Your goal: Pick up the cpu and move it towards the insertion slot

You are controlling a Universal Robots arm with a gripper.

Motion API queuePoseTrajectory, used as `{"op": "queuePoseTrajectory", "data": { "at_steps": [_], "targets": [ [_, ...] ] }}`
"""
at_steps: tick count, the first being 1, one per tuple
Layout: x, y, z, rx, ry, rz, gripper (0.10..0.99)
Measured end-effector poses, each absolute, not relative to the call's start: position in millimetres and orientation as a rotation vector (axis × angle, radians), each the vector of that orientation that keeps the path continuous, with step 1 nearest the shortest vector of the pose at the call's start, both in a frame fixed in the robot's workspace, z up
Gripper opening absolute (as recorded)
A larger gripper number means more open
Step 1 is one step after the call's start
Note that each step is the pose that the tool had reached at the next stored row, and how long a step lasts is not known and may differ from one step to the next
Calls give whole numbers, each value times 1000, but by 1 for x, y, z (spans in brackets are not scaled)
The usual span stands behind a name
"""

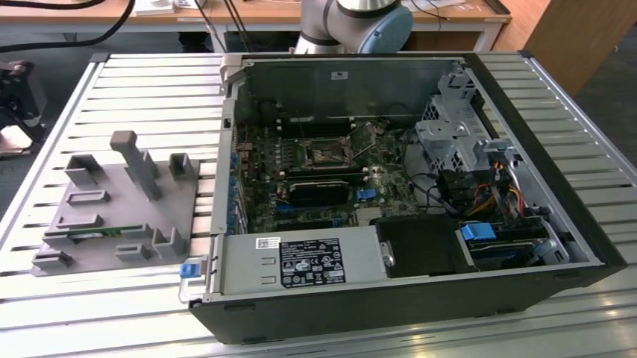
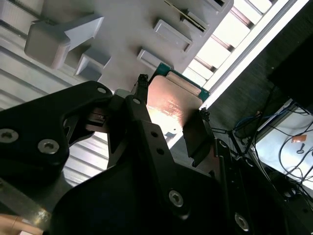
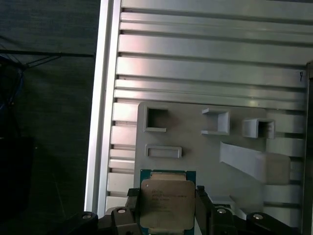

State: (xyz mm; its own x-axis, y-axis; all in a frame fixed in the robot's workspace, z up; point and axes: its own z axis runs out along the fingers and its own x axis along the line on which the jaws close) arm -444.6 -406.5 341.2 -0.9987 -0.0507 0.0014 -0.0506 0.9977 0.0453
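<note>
The cpu, a flat square chip with a silvery top and a green rim, sits between my gripper's two black fingers, which are shut on its opposite edges. In the second wrist view the cpu glints coppery between the fingertips. It hangs over the grey fixture's corner near the table's side rail. At the exterior view's left edge the cpu appears as a pale plate under a dark body. The insertion slot, a metal-framed square socket with a dark centre, lies on the motherboard inside the open computer case, far from the chip.
A grey fixture with posts and pockets lies on the slatted table and holds a thin green memory stick. The open black computer case takes up the exterior view's right, with a power supply, drive cage and cables around the board.
</note>
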Motion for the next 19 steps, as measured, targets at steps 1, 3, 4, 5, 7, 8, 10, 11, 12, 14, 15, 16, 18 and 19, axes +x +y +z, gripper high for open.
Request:
{"op": "queuePoseTrajectory", "data": {
  "at_steps": [1,3,4,5,7,8,10,11,12,14,15,16,18,19],
  "targets": [
    [-445,-406,342,80,-3137,-71,537],
    [-445,-406,345,80,-3137,-71,537],
    [-445,-406,346,80,-3137,-71,537],
    [-445,-406,347,80,-3137,-71,537],
    [-445,-406,349,80,-3137,-71,537],
    [-445,-406,350,80,-3137,-71,537],
    [-445,-406,352,80,-3137,-71,537],
    [-445,-406,353,80,-3137,-71,537],
    [-445,-406,355,79,-3137,-71,537],
    [-445,-406,357,79,-3137,-71,537],
    [-445,-406,358,79,-3137,-71,537],
    [-445,-406,359,80,-3137,-71,537],
    [-445,-406,360,79,-3137,-71,537],
    [-445,-406,361,79,-3137,-71,537]
  ]
}}
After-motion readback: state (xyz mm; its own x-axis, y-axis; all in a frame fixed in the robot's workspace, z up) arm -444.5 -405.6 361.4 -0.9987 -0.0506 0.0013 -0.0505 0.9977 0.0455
